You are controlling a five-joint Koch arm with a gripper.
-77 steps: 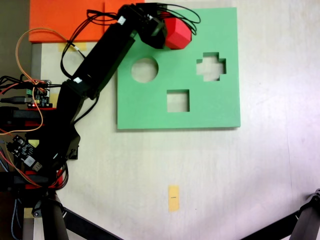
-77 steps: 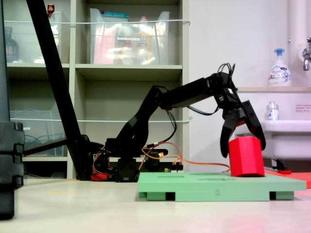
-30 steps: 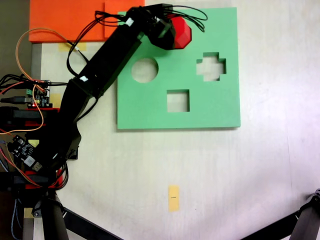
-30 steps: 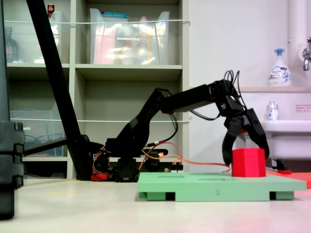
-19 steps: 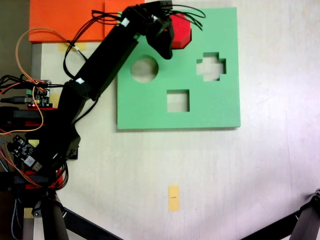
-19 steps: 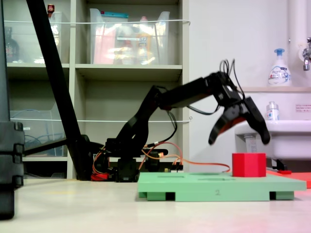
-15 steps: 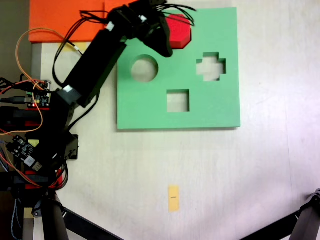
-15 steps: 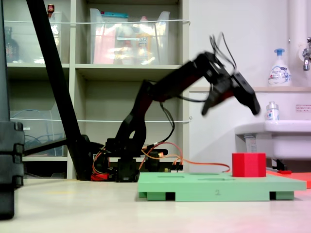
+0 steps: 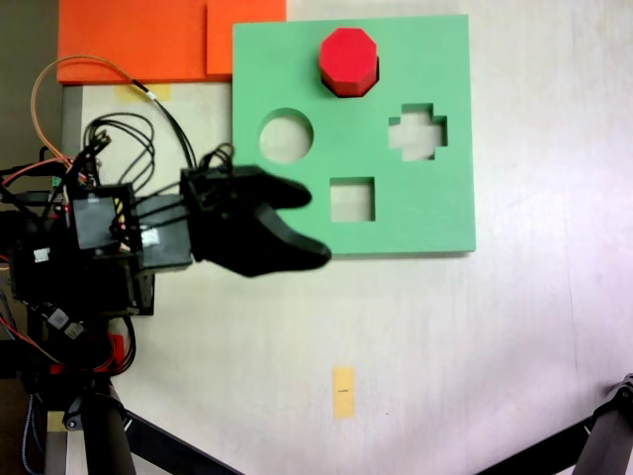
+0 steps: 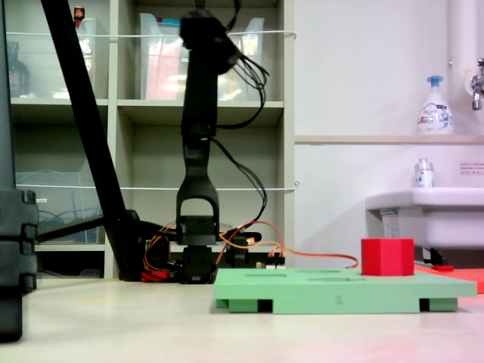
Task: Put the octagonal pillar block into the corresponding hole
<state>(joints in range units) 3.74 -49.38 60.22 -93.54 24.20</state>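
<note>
- looks pretty much done: octagonal pillar block (image 9: 348,57) sits in its hole on the green board (image 9: 425,213), top poking out
- gripper (image 9: 309,227) spread, empty, well away from it

The octagonal pillar block (image 9: 348,57) stands, seemingly sunk, in the board (image 9: 435,213) behind the round cutout (image 9: 286,137).
</note>
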